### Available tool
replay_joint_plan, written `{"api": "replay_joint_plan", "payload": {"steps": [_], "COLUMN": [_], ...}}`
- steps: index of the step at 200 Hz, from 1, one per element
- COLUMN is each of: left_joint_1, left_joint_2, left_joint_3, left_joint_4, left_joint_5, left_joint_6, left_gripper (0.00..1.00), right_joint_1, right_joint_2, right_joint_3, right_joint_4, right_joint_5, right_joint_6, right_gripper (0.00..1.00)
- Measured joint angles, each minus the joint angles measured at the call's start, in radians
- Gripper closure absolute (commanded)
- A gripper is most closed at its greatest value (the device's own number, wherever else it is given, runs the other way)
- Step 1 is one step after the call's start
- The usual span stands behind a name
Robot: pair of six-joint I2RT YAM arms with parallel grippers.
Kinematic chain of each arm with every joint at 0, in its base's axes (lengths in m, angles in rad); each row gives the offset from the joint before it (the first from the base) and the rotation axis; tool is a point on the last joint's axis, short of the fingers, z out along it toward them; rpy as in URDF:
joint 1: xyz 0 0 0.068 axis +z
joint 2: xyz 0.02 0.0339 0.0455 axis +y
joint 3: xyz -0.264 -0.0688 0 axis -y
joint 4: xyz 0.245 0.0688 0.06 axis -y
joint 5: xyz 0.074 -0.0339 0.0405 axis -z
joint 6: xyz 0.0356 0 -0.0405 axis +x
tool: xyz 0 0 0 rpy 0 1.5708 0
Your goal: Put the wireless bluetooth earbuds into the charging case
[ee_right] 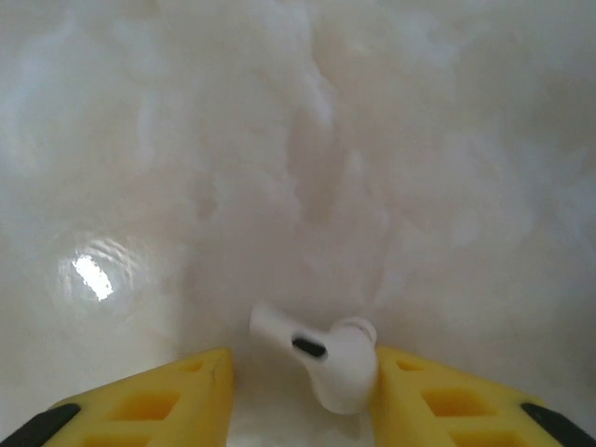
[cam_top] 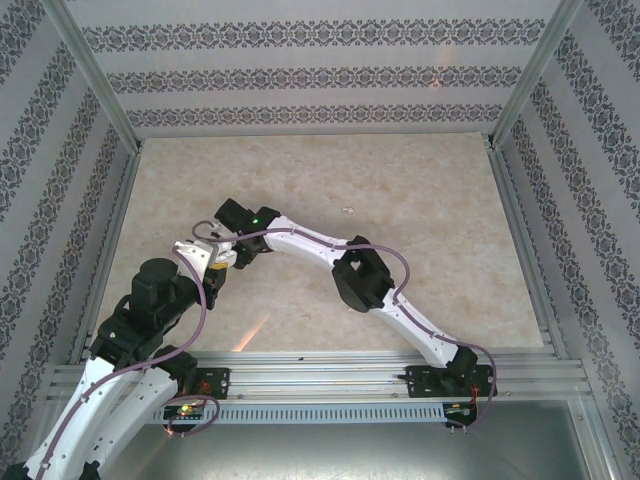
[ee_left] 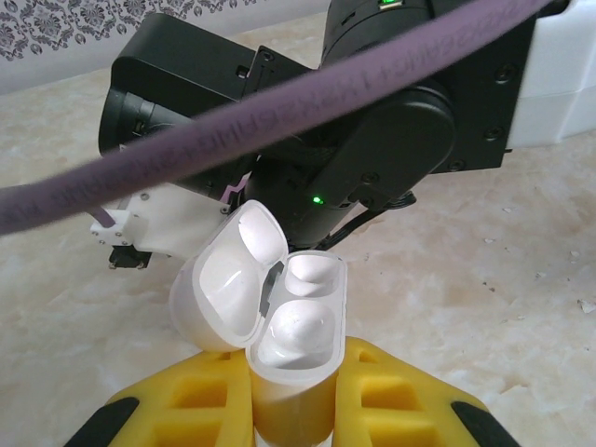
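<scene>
Right pincer, white earbud between its jaws

Charging case in the left claw; earbud on the table between the right claw's fingers.

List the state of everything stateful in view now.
charging case: lid open, upright, clamped in the left hand.
left hand: shut on the charging case.
earbud: out of the case, between the right hand's fingers, touching one only.
right hand: open around the earbud, no grip yet.
</scene>
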Motion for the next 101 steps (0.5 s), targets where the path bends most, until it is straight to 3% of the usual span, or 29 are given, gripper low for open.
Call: {"api": "replay_joint_plan", "payload": {"steps": [41,101], "left_joint_1": [0.0,0.0], "left_joint_2": [0.0,0.042], "left_joint_3": [0.0,0.01], "left_joint_4": [0.0,0.015], "left_joint_5": [0.001,0.0], "left_joint_6": [-0.003,-0.003], "left_gripper": [1.0,1.0], "right_joint_1": [-0.003,-0.058], "right_joint_2": [-0.05,-0.257], "right_joint_3": [-0.089,-0.444], "right_joint_4": [0.024,0.112], "right_joint_5": [0.0,-0.06], "right_joint_6": [0.033,0.135], "right_gripper": [0.8,0.85]}}
